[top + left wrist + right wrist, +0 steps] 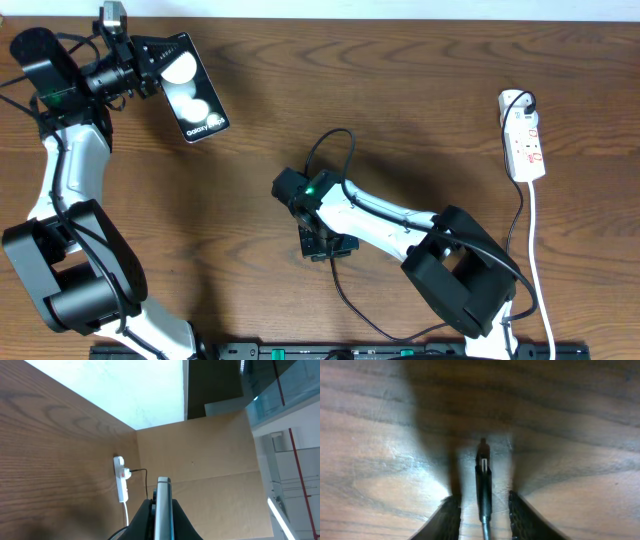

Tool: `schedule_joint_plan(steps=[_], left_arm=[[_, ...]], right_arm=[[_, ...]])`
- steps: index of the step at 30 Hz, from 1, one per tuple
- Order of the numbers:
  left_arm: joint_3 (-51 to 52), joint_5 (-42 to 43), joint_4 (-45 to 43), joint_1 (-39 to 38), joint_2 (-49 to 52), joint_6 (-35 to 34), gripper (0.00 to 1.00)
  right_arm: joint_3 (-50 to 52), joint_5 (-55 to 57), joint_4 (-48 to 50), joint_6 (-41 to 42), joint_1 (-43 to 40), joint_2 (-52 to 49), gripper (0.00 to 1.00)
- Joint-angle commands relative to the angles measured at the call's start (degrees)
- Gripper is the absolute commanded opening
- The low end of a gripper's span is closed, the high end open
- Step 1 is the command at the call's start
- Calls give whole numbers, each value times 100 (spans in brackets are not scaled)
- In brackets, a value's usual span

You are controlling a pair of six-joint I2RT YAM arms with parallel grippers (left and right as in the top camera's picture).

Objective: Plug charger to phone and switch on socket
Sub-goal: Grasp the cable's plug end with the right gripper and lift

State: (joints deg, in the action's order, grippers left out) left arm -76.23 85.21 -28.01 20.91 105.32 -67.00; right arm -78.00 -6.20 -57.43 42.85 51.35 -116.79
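Observation:
The phone (pixel 190 85), a glossy black slab with two white round spots and white lettering, is held off the table at the far left by my left gripper (pixel 150 62), which is shut on its end. In the left wrist view the phone (pixel 163 491) shows edge-on between the fingers (pixel 161 509). The charger's thin black cable (pixel 345 295) runs out from under my right gripper (pixel 326 246) at the table's middle. In the right wrist view the plug tip (pixel 483 477) lies on the wood between the open fingers (pixel 484 505), with a gap on each side. The white socket (pixel 525 140) lies at the far right.
The socket's white lead (pixel 537 260) runs down the right side toward the front edge. A white plug (pixel 524 101) sits in the socket's far end. The socket also shows in the left wrist view (pixel 121 479). A black rail (pixel 330 351) lines the front edge.

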Motion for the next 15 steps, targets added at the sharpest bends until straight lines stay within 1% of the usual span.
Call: schedule_joint_plan(steps=[1,3,4,6,12,14,15], left_arm=[[-70,116,-39,31,-116,81,8],[-70,116,-39,31,-116,81,8],[-70,116,-39,31,-116,81,7],[-70,116,-39,31,-118,81,7],[-70,116,-39,31,-118,81,7],[-70,116,-42,31,-118,81,8],[-70,116,-42,31,-116,81,7]], right_arm=[[-85,2,-2,-9,7,-52,17],[-85,-4,-2,-7,7,-52,13],[-85,-20,-2,-7,7,-52,7],[-85,-22,-4,-7,7,-52,1],[-87,-256,-24,-109,-155,-52,1],[-101,-654,-9,-339,-326,-52,1],[-111,-1246,96,-699,-476,-52,1]])
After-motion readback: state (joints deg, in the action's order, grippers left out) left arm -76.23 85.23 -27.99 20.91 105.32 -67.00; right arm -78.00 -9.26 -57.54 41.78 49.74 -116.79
